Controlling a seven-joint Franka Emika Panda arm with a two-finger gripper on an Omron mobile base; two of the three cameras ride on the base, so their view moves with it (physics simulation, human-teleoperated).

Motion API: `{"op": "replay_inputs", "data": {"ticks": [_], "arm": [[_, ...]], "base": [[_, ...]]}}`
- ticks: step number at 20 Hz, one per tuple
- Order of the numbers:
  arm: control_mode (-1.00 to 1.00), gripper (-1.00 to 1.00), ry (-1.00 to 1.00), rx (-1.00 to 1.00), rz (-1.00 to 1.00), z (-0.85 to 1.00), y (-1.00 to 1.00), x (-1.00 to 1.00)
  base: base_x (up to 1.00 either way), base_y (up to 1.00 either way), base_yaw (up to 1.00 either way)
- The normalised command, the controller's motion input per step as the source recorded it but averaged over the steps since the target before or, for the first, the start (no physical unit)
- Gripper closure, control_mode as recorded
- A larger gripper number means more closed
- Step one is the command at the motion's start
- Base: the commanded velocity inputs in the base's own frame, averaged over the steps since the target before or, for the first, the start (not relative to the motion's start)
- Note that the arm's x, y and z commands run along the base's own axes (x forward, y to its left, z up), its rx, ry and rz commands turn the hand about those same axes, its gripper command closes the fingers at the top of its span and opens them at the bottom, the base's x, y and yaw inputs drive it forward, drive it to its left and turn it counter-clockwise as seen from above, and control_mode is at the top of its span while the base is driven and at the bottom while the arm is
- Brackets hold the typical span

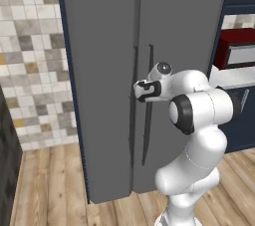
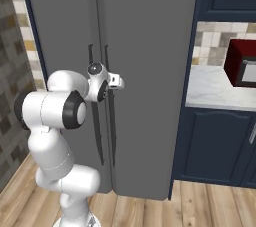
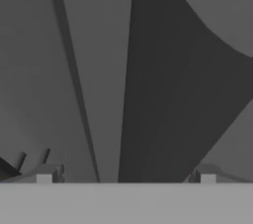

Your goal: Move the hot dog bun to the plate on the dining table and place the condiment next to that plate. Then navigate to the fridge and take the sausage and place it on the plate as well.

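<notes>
A tall grey fridge (image 1: 104,70) with two closed doors stood straight ahead of the fingers, filling the room in front of the arm, its centre seam running down just beyond them. Behind the fridge and off to the fingers' left, a wall of small beige and grey tiles (image 1: 35,60) met a pale wood plank floor (image 1: 55,180) far below the hand. To the fingers' right stood navy blue cabinets (image 2: 215,141) topped by a white marbled counter (image 2: 215,88), and on that counter, well apart from the hand, sat a dark red microwave (image 2: 242,63). Two long dark vertical handles flanked the seam; the right door handle lay just at the fingertips and the left door handle just beside them. The gripper (image 1: 135,91) was level with the upper part of these handles, pressed close to the doors, and its two fingers (image 3: 49,173) stood spread wide apart in the hand view, released and clasping nothing, with a dark handle bar between them. The sausage could not be seen behind the shut doors.
</notes>
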Motion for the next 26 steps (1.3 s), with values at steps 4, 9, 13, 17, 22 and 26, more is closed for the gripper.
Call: {"op": "replay_inputs", "data": {"ticks": [4, 9, 13, 17, 22, 26], "arm": [[-1.0, -1.0, 0.0, 0.0, 0.0, -0.05, 0.0, 0.24], [-1.0, -1.0, 0.02, 0.0, 0.0, -0.06, 0.0, 0.09], [-1.0, -1.0, 0.03, 0.0, 0.0, -0.11, 0.0, 0.15], [-1.0, 1.0, 0.03, 0.0, 0.0, -0.13, 0.0, 0.24], [-1.0, 1.0, 0.03, 0.01, 0.0, -0.11, 0.0, 0.05], [-1.0, 1.0, 0.0, 0.01, -0.01, -0.07, 0.0, -0.16]], "base": [[0.0, 0.0, 0.0], [0.0, 0.0, 0.0], [0.0, 0.0, 0.0], [0.0, 0.0, 0.0], [0.0, 0.0, 0.0], [0.0, 0.0, 0.0]]}}
